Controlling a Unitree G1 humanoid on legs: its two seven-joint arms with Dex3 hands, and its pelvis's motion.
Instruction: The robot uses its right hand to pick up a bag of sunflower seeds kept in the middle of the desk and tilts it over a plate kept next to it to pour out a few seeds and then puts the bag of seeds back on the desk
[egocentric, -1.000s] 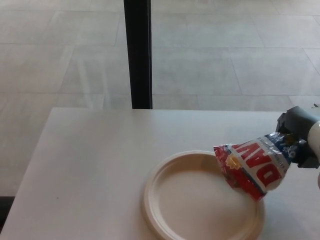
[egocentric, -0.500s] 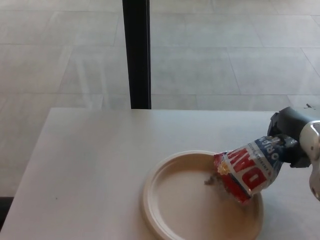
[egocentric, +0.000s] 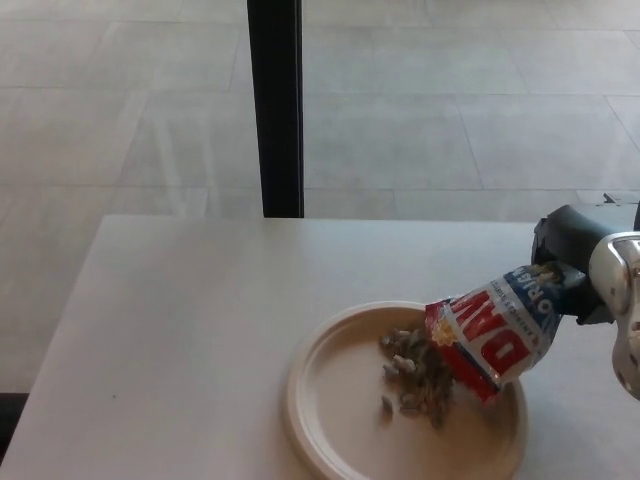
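My right hand (egocentric: 572, 270) comes in from the right edge and is shut on the bottom end of a red, white and blue bag of sunflower seeds (egocentric: 492, 330). The bag is tipped down to the left, its open mouth low over the right part of a cream plate (egocentric: 330, 420). A loose heap of seeds (egocentric: 412, 375) lies on the plate just left of the bag's mouth. My left hand does not show.
The plate sits near the front of a white desk (egocentric: 180, 330), with bare desk surface to its left and behind it. A black post (egocentric: 276, 105) stands beyond the desk's far edge, on a grey tiled floor.
The bag has tipped further and shifted slightly left. Seeds have spilled out: none a second ago, a few half a second ago, a heap now.
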